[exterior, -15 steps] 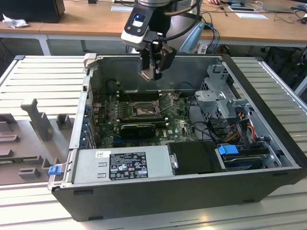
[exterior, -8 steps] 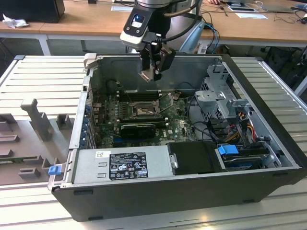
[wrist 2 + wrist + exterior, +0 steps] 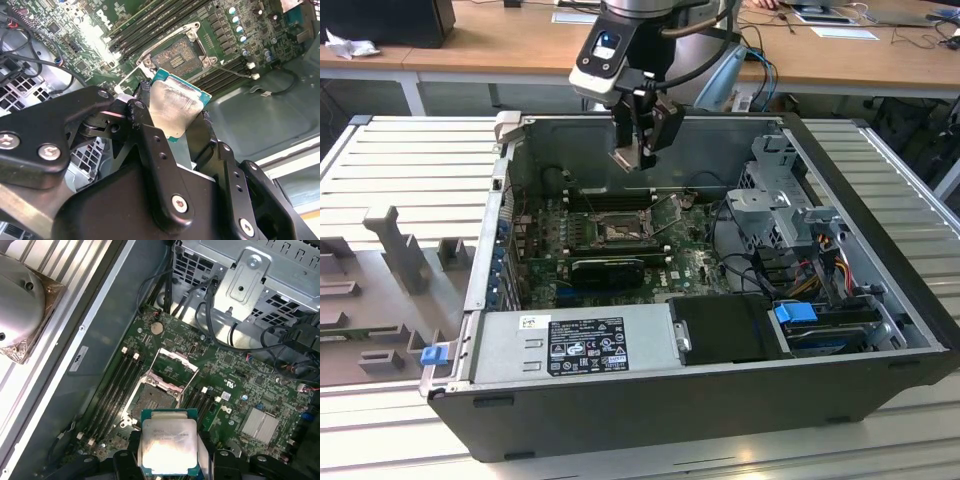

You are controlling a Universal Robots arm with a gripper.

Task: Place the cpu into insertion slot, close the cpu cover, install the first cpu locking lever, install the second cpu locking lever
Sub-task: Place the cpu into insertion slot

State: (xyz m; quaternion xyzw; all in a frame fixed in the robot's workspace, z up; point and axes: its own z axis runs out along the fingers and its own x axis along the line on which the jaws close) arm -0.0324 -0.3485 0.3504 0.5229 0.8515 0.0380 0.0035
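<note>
My gripper [image 3: 640,152] hangs above the open computer case, over the motherboard's far side. It is shut on the cpu [image 3: 175,106], a square chip with a silvery top and green edge, clamped between the two black fingers [image 3: 141,107]. In the first wrist view the cpu [image 3: 168,447] sits just short of the insertion slot [image 3: 152,402], whose brownish pin field lies bare. The cpu cover [image 3: 173,366], a thin metal frame, stands tilted up at the slot's right edge in the exterior view. The insertion slot [image 3: 178,54] also shows past the chip in the second wrist view, and in the exterior view the slot [image 3: 616,233] lies below the gripper.
Long black memory slots [image 3: 117,390] flank the socket. A silver drive cage [image 3: 782,200] with cables [image 3: 820,270] fills the exterior view's right. The power supply [image 3: 570,345] lies along the case's near side. A grey fixture [image 3: 400,255] sits outside the case at the exterior view's left.
</note>
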